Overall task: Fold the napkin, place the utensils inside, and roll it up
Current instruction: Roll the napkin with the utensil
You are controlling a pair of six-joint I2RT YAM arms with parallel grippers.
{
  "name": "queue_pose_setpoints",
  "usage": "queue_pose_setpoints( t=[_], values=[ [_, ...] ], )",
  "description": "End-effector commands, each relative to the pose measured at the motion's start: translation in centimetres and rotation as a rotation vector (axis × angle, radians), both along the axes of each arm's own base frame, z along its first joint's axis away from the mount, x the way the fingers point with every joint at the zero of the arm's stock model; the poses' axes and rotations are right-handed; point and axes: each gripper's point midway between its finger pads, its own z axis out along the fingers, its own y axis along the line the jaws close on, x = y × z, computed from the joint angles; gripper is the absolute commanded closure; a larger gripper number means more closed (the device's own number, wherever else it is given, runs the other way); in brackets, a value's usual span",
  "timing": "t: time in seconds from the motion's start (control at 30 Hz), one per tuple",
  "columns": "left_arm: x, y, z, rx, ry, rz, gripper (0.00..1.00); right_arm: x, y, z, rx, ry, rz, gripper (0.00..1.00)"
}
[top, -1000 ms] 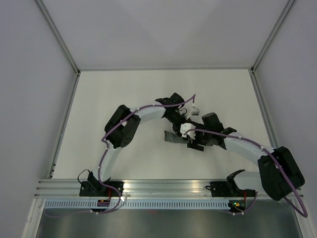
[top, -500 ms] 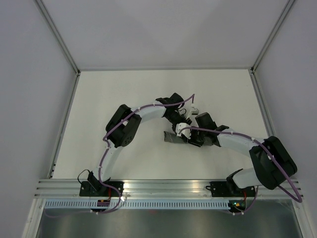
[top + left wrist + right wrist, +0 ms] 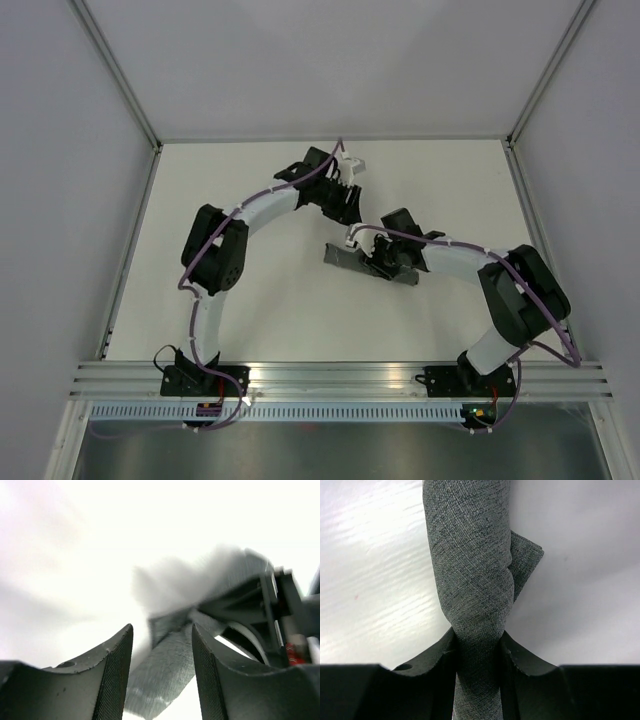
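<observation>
1. Since one second ago, the left arm has lifted away from the napkin toward the far side of the table (image 3: 250,190). The left gripper (image 3: 343,203) now stands well apart from the napkin (image 3: 343,259), on its far side.
2. The right arm has reached further left over the same interval. The right gripper (image 3: 380,265) now sits on the napkin's middle portion.
3. Napkin position: rolled into a narrow dark grey bundle, it lies on the white table near the centre. Its long axis runs left to right, with the left end slightly farther from the arm bases.
4. Left gripper state: released. In the left wrist view both fingers (image 3: 117,680) stand spread, with nothing between the pads. The bundle shows beyond them, blurred, with the right gripper at its right side.
5. Right gripper state: clenched on the napkin. In the right wrist view both fingers (image 3: 437,657) press against the sides of the roll, which is pinched narrow at that point.
6. A loose corner of cloth (image 3: 527,555) projects from the right side of the roll, just beyond the grip.
7. What lies inside the roll cannot be told from any view.
</observation>
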Motion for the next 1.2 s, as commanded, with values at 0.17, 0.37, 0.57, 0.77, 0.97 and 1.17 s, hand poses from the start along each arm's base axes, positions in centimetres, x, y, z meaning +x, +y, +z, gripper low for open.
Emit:
queue_pose_setpoints(
  t=[0.17,0.37,0.57,0.77,0.97,1.17],
  values=[
    [8.0,8.5,10.6,0.015,-0.181,0.587,0.43,1.5,0.2,-4.4,-0.052,0.285,-0.302,0.63],
    [6.2,11.7,7.1,0.099,-0.098,0.726,0.43,5.1,1.9,-4.4,-0.03,0.359,-0.482,0.62],
    [5.0,11.7,2.2,0.128,0.023,0.768,0.44,5.9,4.5,-4.6,0.017,0.486,-0.576,0.62],
    [5.7,10.8,-0.5,0.114,0.077,0.796,0.44,6.6,6.7,-4.7,0.067,0.516,-0.639,0.6],
    [7.1,10.3,-1.4,0.112,0.089,0.827,0.44,6.8,7.8,-4.5,0.087,0.519,-0.652,0.59],
    [7.3,10.1,-2.9,0.108,0.115,0.841,0.44,6.7,8.0,-4.9,0.083,0.516,-0.658,0.59]
  ],
)
